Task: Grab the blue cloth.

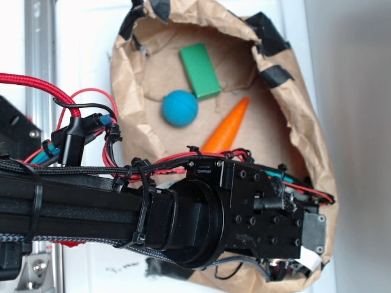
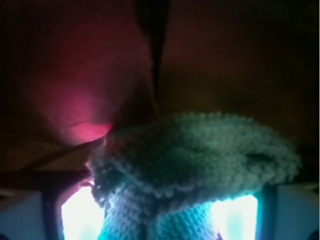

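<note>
The blue cloth (image 2: 195, 150) fills the wrist view as a pale teal ribbed knit bundle, lying on brown paper in dim light. It sits between the fingers of my gripper (image 2: 160, 222). The dark fingers (image 2: 50, 210) stand at the lower left and lower right, with their bright lit pads touching the cloth on both sides. The jaws are closed on the cloth. In the exterior view my gripper (image 1: 287, 265) points down into the lower right corner of the paper bag (image 1: 299, 122), and the arm hides the cloth there.
Inside the crumpled brown bag lie a green block (image 1: 200, 70), a round blue ball (image 1: 179, 108) and an orange carrot (image 1: 227, 126), all above my wrist. The bag's raised wall stands close to my gripper on the right. Red cables (image 1: 73, 101) loop at the left.
</note>
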`<state>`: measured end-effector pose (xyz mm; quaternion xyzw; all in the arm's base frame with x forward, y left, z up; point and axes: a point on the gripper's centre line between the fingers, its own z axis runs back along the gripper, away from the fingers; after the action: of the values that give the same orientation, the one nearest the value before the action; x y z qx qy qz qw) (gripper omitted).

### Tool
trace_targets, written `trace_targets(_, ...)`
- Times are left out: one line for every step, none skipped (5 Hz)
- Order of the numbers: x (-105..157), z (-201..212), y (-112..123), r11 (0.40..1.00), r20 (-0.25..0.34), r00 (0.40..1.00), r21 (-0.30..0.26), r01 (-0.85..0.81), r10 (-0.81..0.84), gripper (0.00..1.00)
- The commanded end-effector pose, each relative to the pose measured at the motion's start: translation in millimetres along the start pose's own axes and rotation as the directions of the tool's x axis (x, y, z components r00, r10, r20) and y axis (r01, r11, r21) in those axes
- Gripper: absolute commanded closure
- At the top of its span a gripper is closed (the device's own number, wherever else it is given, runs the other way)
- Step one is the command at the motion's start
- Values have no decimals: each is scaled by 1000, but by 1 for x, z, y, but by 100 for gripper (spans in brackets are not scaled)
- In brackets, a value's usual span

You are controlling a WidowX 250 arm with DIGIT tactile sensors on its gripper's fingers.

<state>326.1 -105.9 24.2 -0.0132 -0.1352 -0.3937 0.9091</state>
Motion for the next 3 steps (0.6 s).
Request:
trace_targets(-19, 51, 20, 950, 113, 966, 185, -251, 233, 100)
trace_targets(-43, 77, 24, 899, 138, 915, 175, -400, 380, 100)
trace_targets(-62, 102, 24, 848, 176, 855, 134, -512, 488, 100)
